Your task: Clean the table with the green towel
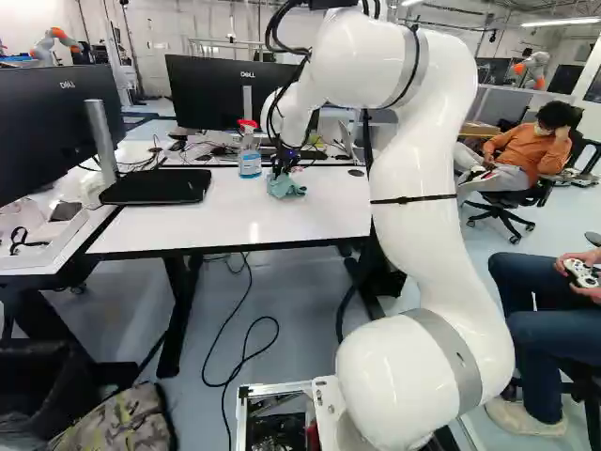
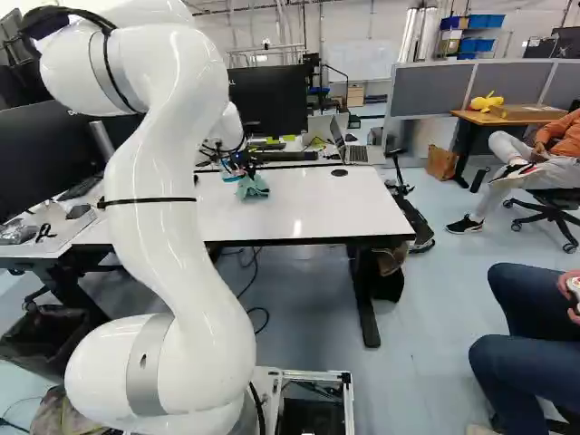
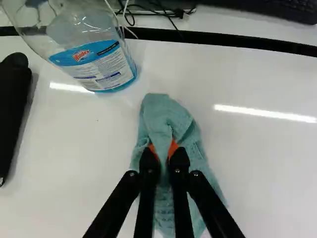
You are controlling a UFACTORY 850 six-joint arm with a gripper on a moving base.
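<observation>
White tabletop (image 3: 267,163): the green towel (image 3: 166,110) lies bunched on it, pinched between the gripper's (image 3: 165,154) two pads. Risk: a wide wipe toward the nearby spray bottle (image 3: 101,64) could topple it; a shallow pinch could let fabric slip. Bottle top cut off in wrist view; towel underside hidden, contact pressure unclear.

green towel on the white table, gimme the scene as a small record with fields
towel: green towel, bunched up between the fingers, seemingly resting on the tabletop
hand: black hand, shut on the towel
surface: white table
nearest item: spray bottle with blue liquid, upright, apart from the towel
other item on table: flat black object, at the left of the left base view
beyond table: monitor, open laptop
</observation>
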